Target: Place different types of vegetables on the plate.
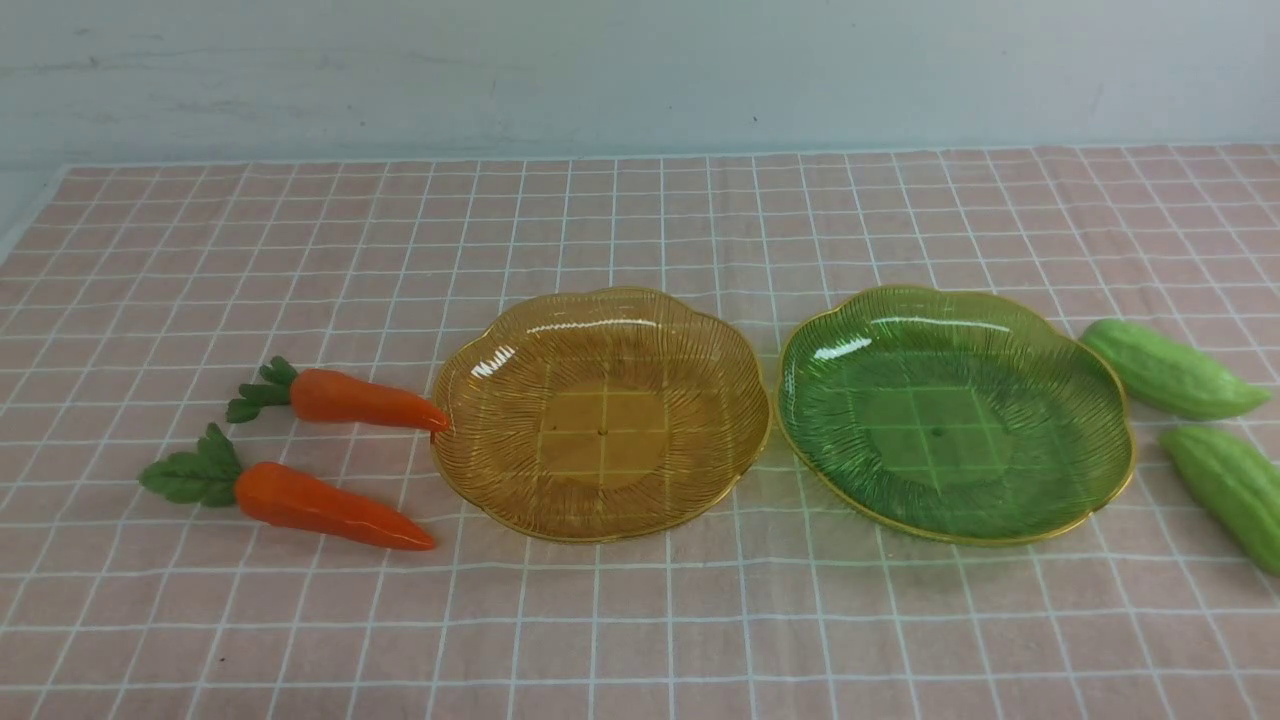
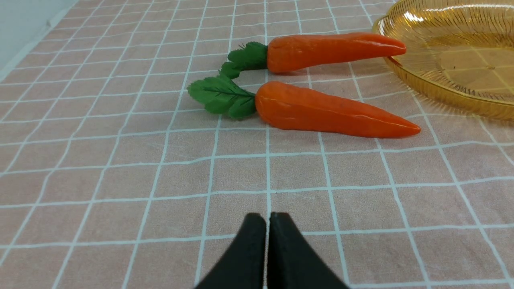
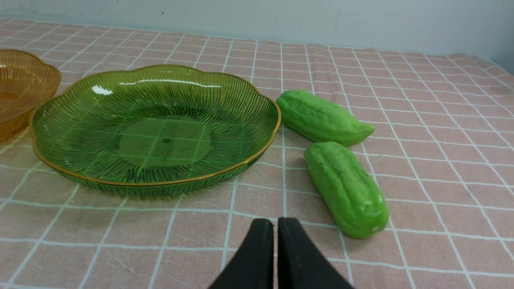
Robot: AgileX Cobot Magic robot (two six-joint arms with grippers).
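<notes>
Beyond left claw (image 2: 267, 217) (closed), nearer carrot (image 2: 321, 112)

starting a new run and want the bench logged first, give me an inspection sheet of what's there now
surface: pink checked cloth, lightly wrinkled.
job's things: far carrot with its tip at the rim of the amber plate, near carrot apart from it, both left of that plate; far gourd and near gourd right of the green plate; both plates empty, side by side.
clutter: nothing seen.
grippers: left claw shut, empty, facing the carrots; right claw shut, empty, facing the gourds.
cables: nothing seen.
surroundings: pale wall behind the table.
</notes>
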